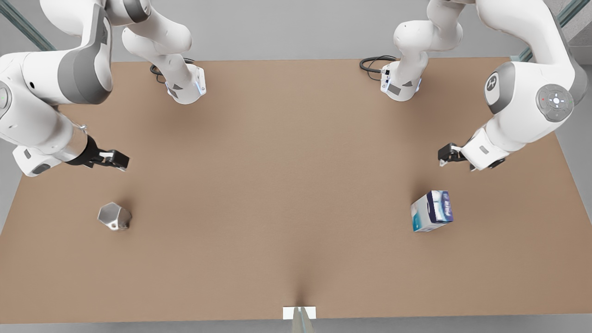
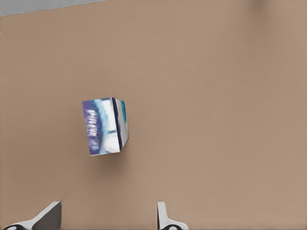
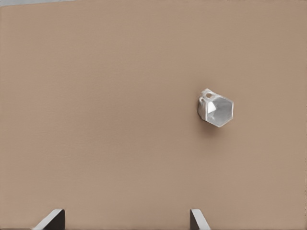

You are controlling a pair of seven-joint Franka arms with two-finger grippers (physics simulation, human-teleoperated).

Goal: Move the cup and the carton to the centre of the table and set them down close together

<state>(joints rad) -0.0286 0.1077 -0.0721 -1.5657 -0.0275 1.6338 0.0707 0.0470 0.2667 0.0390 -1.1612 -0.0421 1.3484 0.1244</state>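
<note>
The faceted silver cup [image 1: 114, 216] [image 3: 217, 109] lies on the tan table [image 1: 296, 175] near the front view's left edge. My right gripper [image 1: 118, 159] [image 3: 125, 219] hovers behind it, open and holding nothing. On the front view's right, the blue, teal and white carton [image 1: 432, 211] [image 2: 105, 126] rests on the table. My left gripper [image 1: 446, 155] [image 2: 108, 218] hangs above and behind the carton, also open, with its fingertips well apart. Cup and carton are far apart, at opposite ends of the table.
Both arm bases [image 1: 185, 88] [image 1: 401, 83] stand at the table's far edge with black cables [image 1: 372, 64] beside them. A small white tab [image 1: 299, 313] sits at the middle of the near edge.
</note>
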